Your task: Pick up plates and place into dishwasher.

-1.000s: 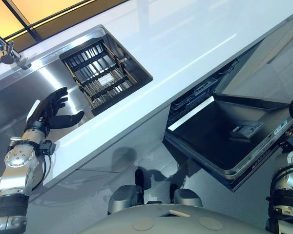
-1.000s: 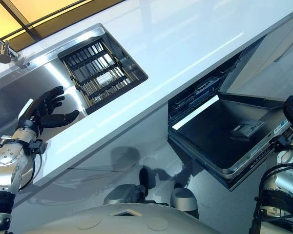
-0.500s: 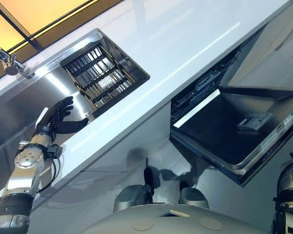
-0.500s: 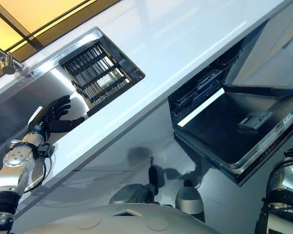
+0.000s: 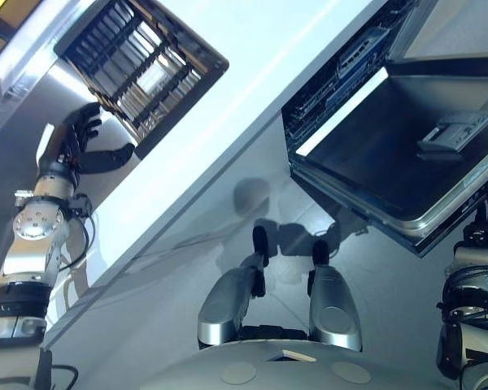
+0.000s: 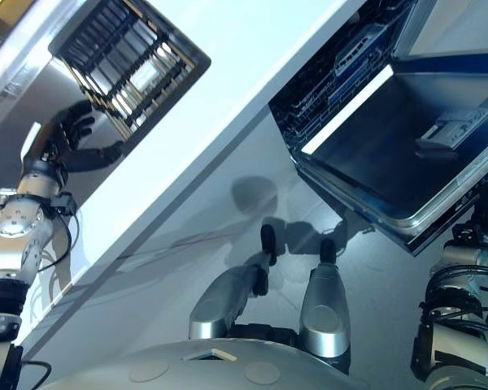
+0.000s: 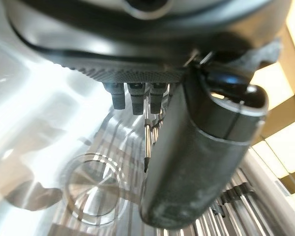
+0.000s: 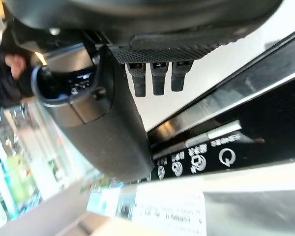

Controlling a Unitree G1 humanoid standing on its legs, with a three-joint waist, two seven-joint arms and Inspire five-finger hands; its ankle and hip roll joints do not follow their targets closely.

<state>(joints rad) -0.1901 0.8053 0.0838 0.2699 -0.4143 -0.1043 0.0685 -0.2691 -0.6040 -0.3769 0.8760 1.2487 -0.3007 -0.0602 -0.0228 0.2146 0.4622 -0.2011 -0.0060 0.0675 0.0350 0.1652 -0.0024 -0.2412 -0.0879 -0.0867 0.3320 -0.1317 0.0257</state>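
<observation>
No plates can be made out; the dish rack (image 5: 138,69) set in the sink (image 5: 16,154) has dark slotted rows, contents too unclear to tell. Left hand (image 5: 80,136) hovers over the steel sink basin just beside the rack's near corner, fingers spread and loosely straight, thumb (image 5: 114,154) stuck out toward the rack, holding nothing. Left wrist view: fingers (image 7: 137,101) short and relaxed past the palm, thumb (image 7: 196,157) bulky in front, round sink drain (image 7: 93,189) and ribbed steel beyond, nothing gripped.

White counter (image 5: 260,57) runs diagonally between sink and dishwasher (image 5: 342,73). Dishwasher door (image 5: 398,162) is dropped open, dark inner face up, detergent compartment (image 5: 455,130) near its outer end; a rack (image 6: 342,65) shows inside the opening, too dark to read what it holds.

Right hand (image 8: 157,73): in the right wrist view fingers hang straight and relaxed, thumb (image 8: 103,128) alongside, empty, close to the door's black control strip (image 8: 226,157) with white icons. A person (image 8: 10,69) in dark clothing shows at that view's edge.
</observation>
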